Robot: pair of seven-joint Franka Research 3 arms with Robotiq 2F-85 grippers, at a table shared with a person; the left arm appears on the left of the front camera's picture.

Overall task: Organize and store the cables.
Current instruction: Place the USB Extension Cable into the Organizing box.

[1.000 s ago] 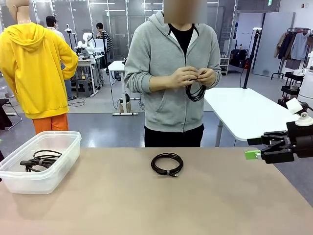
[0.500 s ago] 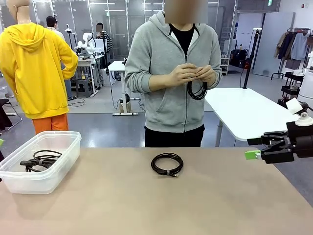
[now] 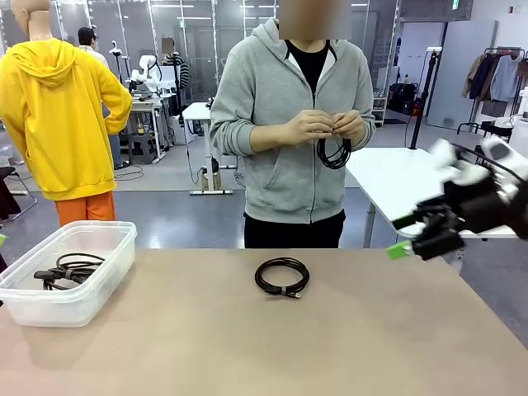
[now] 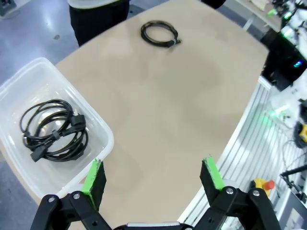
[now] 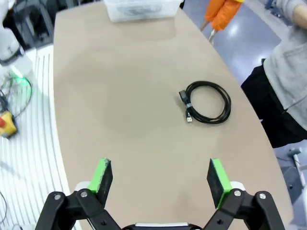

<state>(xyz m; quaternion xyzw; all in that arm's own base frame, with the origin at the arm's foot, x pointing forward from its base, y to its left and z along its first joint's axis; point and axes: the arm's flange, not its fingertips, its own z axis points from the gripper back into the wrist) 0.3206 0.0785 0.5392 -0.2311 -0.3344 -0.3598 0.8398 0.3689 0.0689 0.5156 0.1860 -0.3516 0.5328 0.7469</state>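
Coiled cable (image 5: 207, 85) ahead of right hand (image 5: 159, 175)

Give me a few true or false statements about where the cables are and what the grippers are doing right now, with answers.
1. A coiled cable lies on the table, apart from the bin. True.
2. The bin is empty. False: a black coil lies in it.
3. The right gripper is shut on a cable. False: it is open, holding nothing.
4. The person's hands hold a cable bundle. True.
5. The left gripper is open. True.
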